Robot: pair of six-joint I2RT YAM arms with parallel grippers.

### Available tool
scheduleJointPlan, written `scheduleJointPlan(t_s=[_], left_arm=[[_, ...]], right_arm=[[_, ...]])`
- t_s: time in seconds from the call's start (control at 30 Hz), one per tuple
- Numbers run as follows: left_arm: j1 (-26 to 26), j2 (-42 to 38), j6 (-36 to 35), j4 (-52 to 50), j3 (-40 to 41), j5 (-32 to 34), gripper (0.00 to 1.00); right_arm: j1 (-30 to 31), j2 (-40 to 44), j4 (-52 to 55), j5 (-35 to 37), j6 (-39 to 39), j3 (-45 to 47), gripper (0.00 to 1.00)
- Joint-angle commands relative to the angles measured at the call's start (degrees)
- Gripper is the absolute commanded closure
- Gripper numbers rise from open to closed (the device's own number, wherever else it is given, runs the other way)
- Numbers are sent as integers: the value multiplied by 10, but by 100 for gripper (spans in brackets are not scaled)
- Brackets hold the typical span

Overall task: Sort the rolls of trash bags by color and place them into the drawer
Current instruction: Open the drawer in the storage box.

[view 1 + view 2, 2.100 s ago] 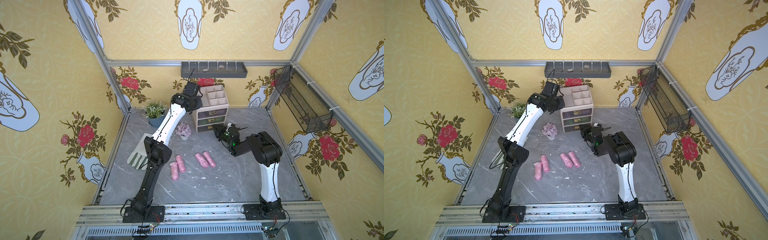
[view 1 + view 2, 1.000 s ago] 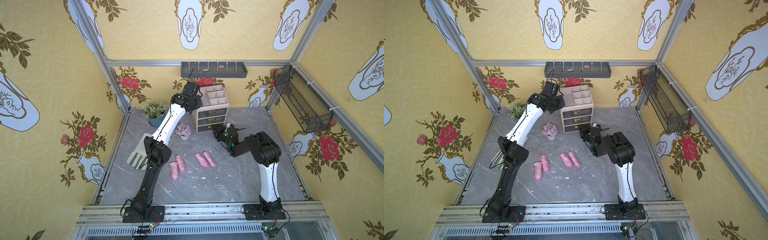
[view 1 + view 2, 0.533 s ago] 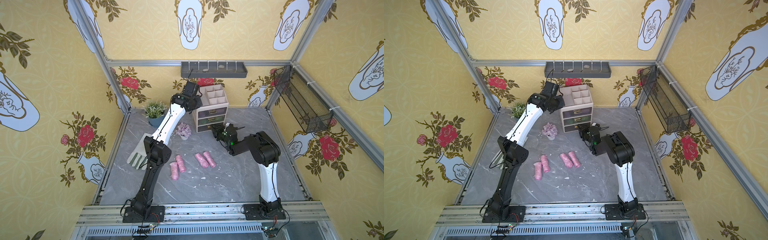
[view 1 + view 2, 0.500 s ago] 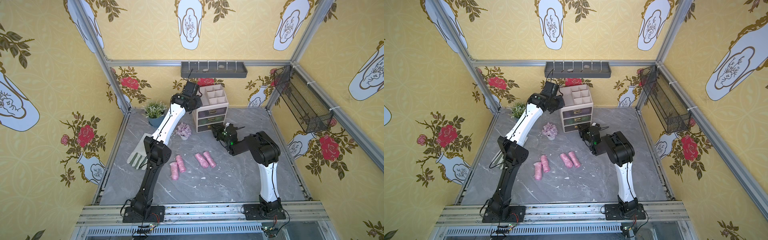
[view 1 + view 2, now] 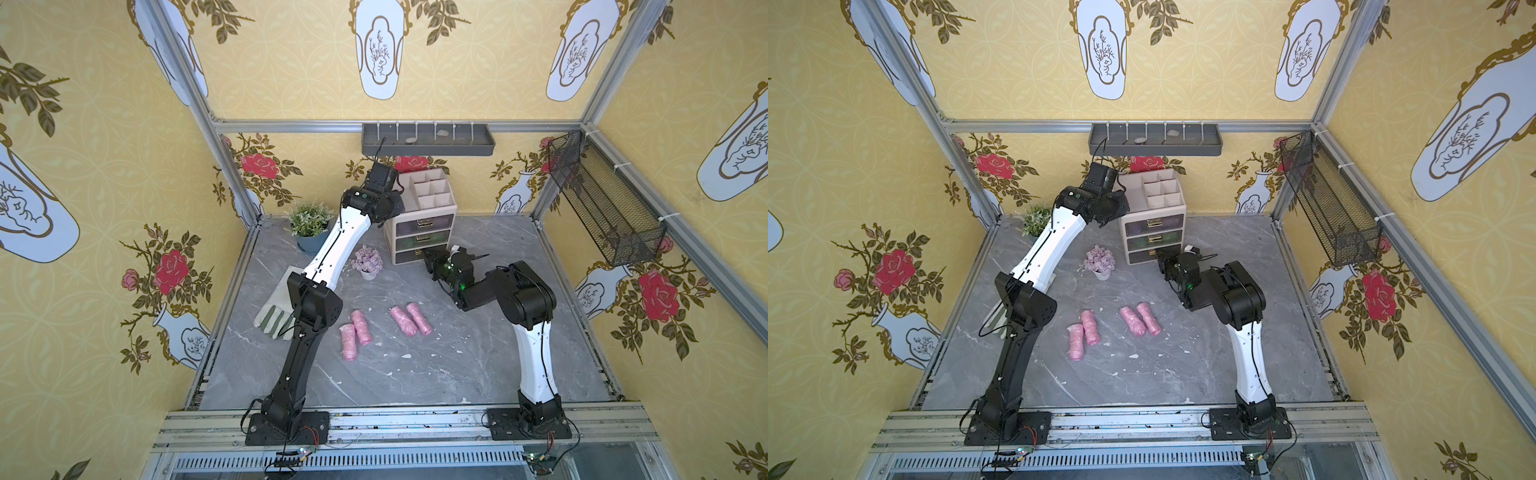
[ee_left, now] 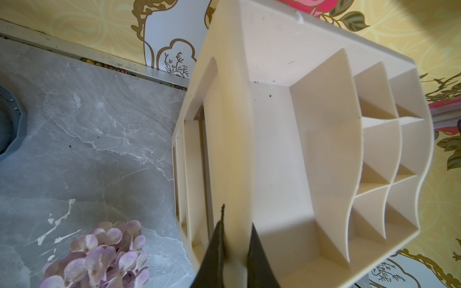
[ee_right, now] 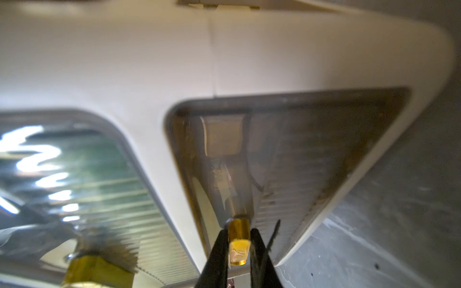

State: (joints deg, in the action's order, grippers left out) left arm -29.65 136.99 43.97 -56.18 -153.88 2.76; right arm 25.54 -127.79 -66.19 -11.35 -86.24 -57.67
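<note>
Right end effector (image 7: 239,232) nips drawer handle (image 7: 239,246); drawer (image 7: 311,154) seemingly shut.

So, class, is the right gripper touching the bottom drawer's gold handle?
Touching. The right wrist view shows the right gripper with its jaws pressed against both sides of the gold handle, no gap visible.

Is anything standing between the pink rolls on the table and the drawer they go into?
Yes: for the pink rolls, the bottom drawer is shut, so its own front blocks the way. The right gripper is shut on its gold handle; the left gripper clamps the top rim of the drawer unit.
</note>
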Motion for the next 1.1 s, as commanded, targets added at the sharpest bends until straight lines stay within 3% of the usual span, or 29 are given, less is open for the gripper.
scheduleJointPlan(t_s=[0.0,0.33,1.07], left_arm=[[-1,4,-5,-65,6,-36,95],[-3,12,3,-61,4,-36,98],[-21,47,32,-67,-27,1,100]], right_arm=[[-5,-6,-36,25,-7,-5,87],[-5,8,-23,1,-9,11,100],[-4,43,-46,-124,-29,111,100]])
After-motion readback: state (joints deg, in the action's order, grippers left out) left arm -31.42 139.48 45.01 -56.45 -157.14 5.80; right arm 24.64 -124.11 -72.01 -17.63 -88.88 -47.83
